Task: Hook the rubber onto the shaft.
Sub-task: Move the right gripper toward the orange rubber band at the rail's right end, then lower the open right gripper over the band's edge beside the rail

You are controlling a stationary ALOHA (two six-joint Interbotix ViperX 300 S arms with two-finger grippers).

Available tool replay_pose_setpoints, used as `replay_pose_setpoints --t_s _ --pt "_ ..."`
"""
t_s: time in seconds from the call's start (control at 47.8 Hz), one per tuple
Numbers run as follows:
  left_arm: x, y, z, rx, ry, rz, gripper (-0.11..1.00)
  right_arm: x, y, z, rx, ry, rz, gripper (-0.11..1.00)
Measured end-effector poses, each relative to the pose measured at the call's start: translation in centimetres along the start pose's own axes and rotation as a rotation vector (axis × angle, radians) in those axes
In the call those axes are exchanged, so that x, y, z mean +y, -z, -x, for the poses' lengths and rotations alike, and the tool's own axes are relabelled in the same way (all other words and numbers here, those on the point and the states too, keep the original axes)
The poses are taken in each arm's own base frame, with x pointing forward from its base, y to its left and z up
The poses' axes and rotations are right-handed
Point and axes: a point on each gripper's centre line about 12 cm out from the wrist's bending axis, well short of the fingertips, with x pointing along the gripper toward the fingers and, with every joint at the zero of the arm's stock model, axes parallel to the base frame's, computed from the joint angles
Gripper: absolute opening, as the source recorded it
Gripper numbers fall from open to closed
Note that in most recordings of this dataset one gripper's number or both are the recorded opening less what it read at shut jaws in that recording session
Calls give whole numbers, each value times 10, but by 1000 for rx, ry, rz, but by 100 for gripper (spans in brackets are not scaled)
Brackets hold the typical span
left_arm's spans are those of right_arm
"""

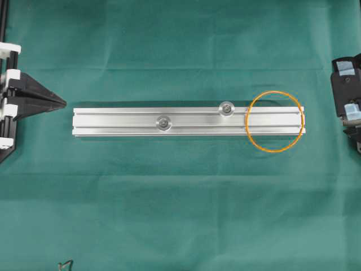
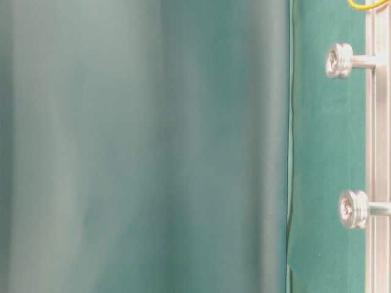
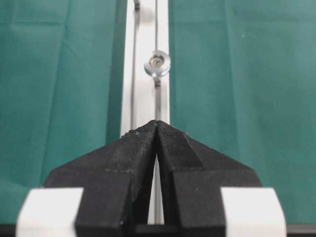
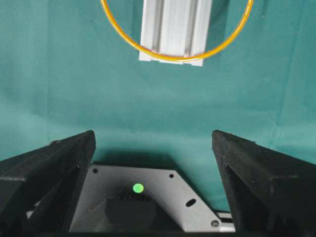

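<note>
The rubber is an orange loop lying flat across the right end of the aluminium rail. It circles neither shaft. One shaft stands near the rail's middle and another shaft is closer to the loop. In the right wrist view the rubber rings the rail's end, well ahead of my right gripper, which is open and empty. My left gripper is shut and empty, its tip just off the rail's left end. Its view looks along the rail at a shaft.
Green cloth covers the whole table. A small dark wire piece lies at the front left edge. A grey plate with a green light is part of the right gripper. The table-level view shows both shafts side-on.
</note>
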Motion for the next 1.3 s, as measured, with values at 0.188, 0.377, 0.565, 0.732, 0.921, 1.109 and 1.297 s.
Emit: replay_pose_setpoints --t_s 0.188,0.377,0.565,0.732,0.921,1.109,1.297 --pt "0 0 0 2 -1 -1 0 0 0 -1 2 0 -1 98" --pt "0 0 0 2 1 -1 0 0 -6 -4 3 0 -1 97" --pt "0 0 0 0 -1 -1 0 1 -23 -7 -31 -2 -2 97" --pt "0 0 0 2 -1 -1 0 3 -42 -13 -54 -4 1 97" --pt "0 0 0 0 1 -2 0 4 -62 -22 -43 -4 2 97" --pt "0 0 0 2 0 0 0 5 -74 -28 -35 -5 4 97" --pt "0 0 0 2 1 -1 0 5 -77 -30 -49 -5 1 97"
